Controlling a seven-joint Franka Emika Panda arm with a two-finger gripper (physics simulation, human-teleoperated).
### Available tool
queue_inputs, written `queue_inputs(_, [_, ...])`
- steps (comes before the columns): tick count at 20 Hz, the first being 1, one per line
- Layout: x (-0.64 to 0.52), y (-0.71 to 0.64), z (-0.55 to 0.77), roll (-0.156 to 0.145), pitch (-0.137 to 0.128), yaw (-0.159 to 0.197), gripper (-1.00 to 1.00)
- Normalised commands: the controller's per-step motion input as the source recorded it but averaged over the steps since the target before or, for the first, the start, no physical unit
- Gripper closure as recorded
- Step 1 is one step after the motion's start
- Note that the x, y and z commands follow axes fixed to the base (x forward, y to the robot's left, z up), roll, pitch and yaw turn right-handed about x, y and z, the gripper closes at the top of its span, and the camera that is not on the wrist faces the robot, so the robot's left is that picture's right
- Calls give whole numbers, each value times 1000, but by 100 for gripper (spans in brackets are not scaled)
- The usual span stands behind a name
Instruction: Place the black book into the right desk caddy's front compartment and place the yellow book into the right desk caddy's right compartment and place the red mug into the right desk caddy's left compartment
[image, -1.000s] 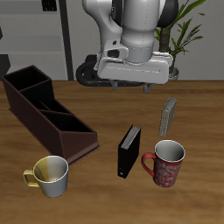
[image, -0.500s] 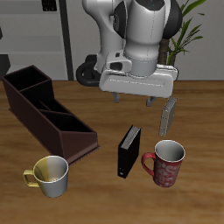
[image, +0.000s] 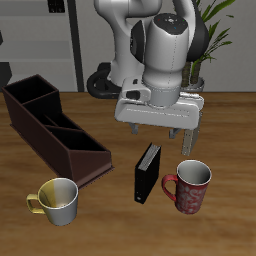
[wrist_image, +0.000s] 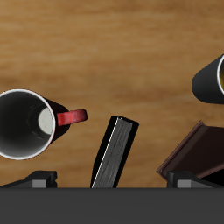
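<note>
The black book (image: 147, 172) stood upright on the counter (image: 230, 130), near the front edge, just beside the red mug (image: 188, 187); the tool (image: 159, 134) hung right over the book and held nothing; in the wrist view its two fingers (wrist_image: 39, 179) were spread wide, one on each side of the black book (wrist_image: 115, 150); the red mug (wrist_image: 28, 123) showed close by, with its pale inside and red handle.

The yellow book (image: 189, 141) stood farther back, partly hidden behind the tool; the right desk caddy (image: 55, 132) sat well apart from the books, and all four of its compartments looked empty; a cream mug with a yellow handle (image: 56, 200) sat near the caddy's low end.

It looked like no part of the job was done yet; the black book seemed to be the first thing to go, and it was not gripped yet; the yellow book and the red mug were also left to do.

Count: two books, one black and one grey-tan; two mugs, one red and one cream; one caddy with four compartments; one tool.
</note>
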Motion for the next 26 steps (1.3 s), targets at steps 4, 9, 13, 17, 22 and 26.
queue_inputs(4, [-8, 8, -272, 56, -12, -38, -100])
queue_inputs(9, [1, -132, -345, 36, -16, -67, -100])
queue_inputs(13, [24, -133, -213, 45, -26, -48, -100])
queue_inputs(17, [34, -99, -204, 6, -22, -58, -100])
queue_inputs(22, [20, -11, -366, 0, 26, -29, -100])
queue_inputs(26, [91, -73, -455, -8, 55, -14, -100])
